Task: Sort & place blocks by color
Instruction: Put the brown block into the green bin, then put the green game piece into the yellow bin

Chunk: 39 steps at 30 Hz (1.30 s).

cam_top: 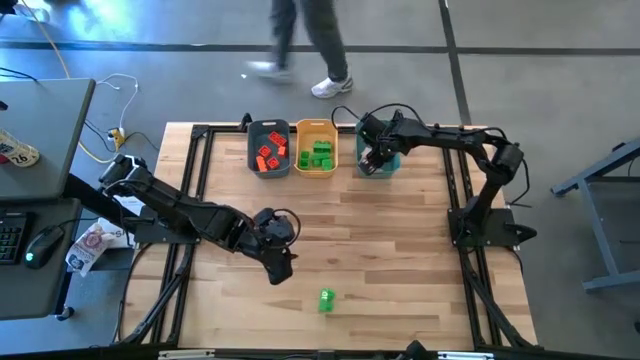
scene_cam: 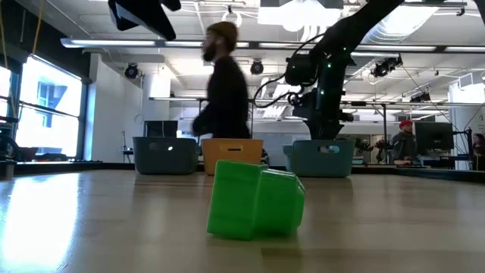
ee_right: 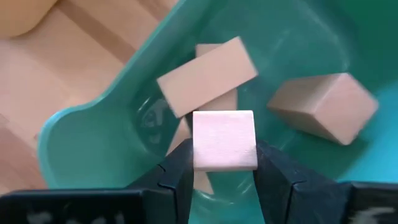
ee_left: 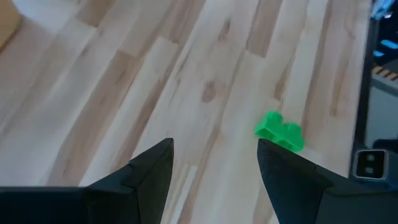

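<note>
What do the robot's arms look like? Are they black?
Yes. Both arms are black, built from chunky jointed segments with thin black cables looping alongside. The left tool and right tool each end in two flat, wedge-shaped matte black fingers. No markings show.

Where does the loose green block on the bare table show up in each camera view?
High view: green block near the table's front edge, ahead of the left end effector.
Low view: close foreground, centre.
Left wrist view: on the wood beyond the open fingers.
Right wrist view: not in it.
Shared landmark: teal bin.
</note>
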Available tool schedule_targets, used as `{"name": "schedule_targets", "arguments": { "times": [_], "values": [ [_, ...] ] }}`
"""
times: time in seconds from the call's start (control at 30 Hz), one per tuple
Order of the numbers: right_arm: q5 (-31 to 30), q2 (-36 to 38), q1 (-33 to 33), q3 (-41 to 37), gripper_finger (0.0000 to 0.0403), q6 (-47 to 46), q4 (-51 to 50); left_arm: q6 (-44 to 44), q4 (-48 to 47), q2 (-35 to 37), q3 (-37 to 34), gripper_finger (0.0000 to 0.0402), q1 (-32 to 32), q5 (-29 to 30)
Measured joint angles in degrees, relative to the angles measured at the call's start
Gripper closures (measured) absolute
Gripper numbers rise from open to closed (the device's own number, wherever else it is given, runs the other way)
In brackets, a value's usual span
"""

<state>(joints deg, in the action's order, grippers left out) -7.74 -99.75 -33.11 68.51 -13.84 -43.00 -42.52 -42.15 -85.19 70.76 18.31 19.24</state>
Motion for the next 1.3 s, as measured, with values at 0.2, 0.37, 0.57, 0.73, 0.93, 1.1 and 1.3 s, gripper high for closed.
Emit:
{"name": "schedule_targets", "arguments": {
  "times": [0.2, 0.37, 0.57, 0.73, 0.93, 1.1, 1.3],
  "values": [
    [-1.45, -0.21, 0.13, 0.0, 0.0244, 1.32, 0.01, 2.33, 0.53, -2.52, 0.05, 0.0185, 1.26, -2.11],
    [-2.71, -0.21, 0.13, 0.0, 0.0217, 1.65, 0.0, 4.16, 1.62, -4.54, 0.04, 0.0185, 2.41, -2.13],
    [-1.4, -0.21, 0.13, 0.0, 0.0214, 0.77, -0.17, 7.85, 4.6, -5.28, 0.02, 0.0185, 3.53, -2.1],
    [0.87, 0.78, 0.34, 0.0, 0.0213, -0.66, -0.89, 9.23, 4.65, -5.25, 0.07, 0.0185, 4.23, -1.74],
    [0.72, 4.35, 2.22, 0.0, 0.0213, -1.29, -1.34, 9.77, 0.12, -4.9, 0.07, 0.0186, 5.18, 1.67],
    [0.91, 7.85, 6.02, 0.0, 0.0213, -2.68, -1.31, 7.27, -6.83, -3.34, 0.03, 0.0186, 5.44, 6.08],
    [2.23, 9.56, 13.7, 0.02, 0.0213, -4.03, -0.4, 5.11, -13.52, -0.96, 0.06, 0.0186, 5.35, 10.13]
  ]
}}
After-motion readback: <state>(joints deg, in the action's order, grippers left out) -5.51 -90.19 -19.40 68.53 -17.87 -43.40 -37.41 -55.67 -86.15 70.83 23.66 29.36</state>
